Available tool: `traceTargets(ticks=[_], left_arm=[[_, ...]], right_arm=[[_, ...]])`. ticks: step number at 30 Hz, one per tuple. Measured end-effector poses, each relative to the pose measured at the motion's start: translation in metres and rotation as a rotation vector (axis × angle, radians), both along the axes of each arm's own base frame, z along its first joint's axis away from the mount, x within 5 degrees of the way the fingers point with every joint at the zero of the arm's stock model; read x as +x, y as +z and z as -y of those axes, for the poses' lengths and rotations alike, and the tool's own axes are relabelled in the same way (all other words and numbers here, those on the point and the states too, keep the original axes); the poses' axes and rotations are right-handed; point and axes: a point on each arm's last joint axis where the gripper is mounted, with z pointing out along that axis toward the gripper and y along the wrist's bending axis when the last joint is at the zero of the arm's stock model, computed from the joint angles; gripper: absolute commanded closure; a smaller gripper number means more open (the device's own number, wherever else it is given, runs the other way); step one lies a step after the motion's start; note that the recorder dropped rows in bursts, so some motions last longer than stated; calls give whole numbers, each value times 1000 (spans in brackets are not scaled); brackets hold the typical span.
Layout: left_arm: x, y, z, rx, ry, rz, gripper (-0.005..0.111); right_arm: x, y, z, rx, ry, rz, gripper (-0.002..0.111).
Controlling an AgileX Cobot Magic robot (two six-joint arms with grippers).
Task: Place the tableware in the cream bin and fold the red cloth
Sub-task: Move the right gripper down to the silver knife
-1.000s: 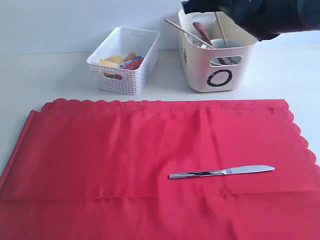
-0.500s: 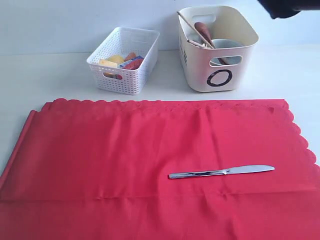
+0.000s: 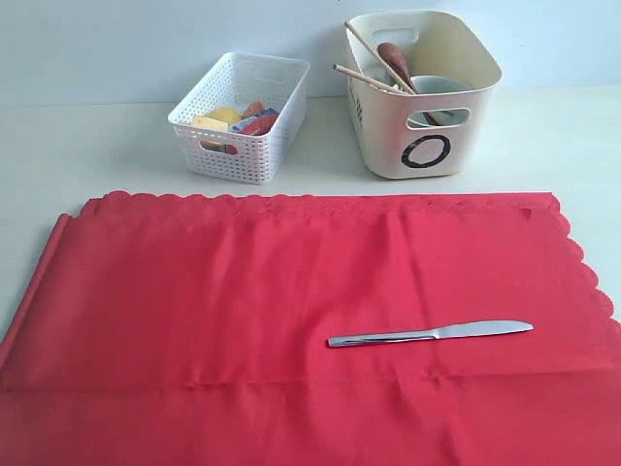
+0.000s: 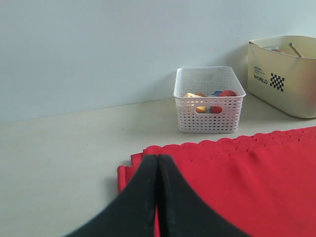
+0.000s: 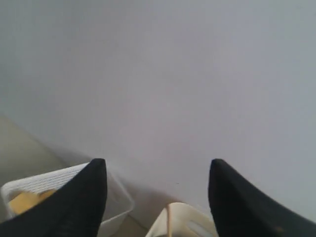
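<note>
Right fingers [image 5: 88, 197] gape empty, left fingers [image 4: 143, 197] closed on nothing, as the silver knife [image 3: 430, 334] at lower right wants a low pinch across its handle.

Left claw [image 4: 157, 158] is pressed closed, while right claw [image 5: 157, 163] is spread wide and empty

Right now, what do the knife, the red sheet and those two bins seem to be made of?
The knife looks like polished steel: silvery, mirror glints. The red cloth looks like fabric, matte, with soft creases and scalloped edges. The cream bin seems smooth moulded plastic with a faint sheen. The white basket is likely plastic too, evenly perforated.
</note>
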Motion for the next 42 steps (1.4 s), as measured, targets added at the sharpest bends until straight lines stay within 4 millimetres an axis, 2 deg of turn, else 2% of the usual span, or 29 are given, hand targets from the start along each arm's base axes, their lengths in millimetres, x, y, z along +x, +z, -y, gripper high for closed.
traceTargets(ticks=[5, 7, 10, 16, 21, 26, 29, 34, 42], left_arm=[[0, 0, 0, 0, 0, 0, 106], [0, 0, 0, 0, 0, 0, 106], [0, 0, 0, 0, 0, 0, 106], [0, 0, 0, 0, 0, 0, 106], [0, 0, 0, 0, 0, 0, 106], [0, 0, 0, 0, 0, 0, 106], [0, 0, 0, 0, 0, 0, 106], [0, 0, 0, 0, 0, 0, 106], [0, 0, 0, 0, 0, 0, 106]], right_arm=[[-33, -6, -12, -211, 295, -134, 53], [-43, -17, -14, -293, 394, -257, 53], [-53, -37, -10, -390, 453, -468, 53], [-56, -76, -3, -477, 463, -827, 53], [-53, -117, -2, -491, 469, -988, 53], [-52, -161, -4, -581, 461, -1067, 53], [-54, -184, -15, -684, 480, -1066, 53], [-53, -213, -33, -784, 476, -1027, 53], [-47, -251, -39, -841, 479, -1078, 53]])
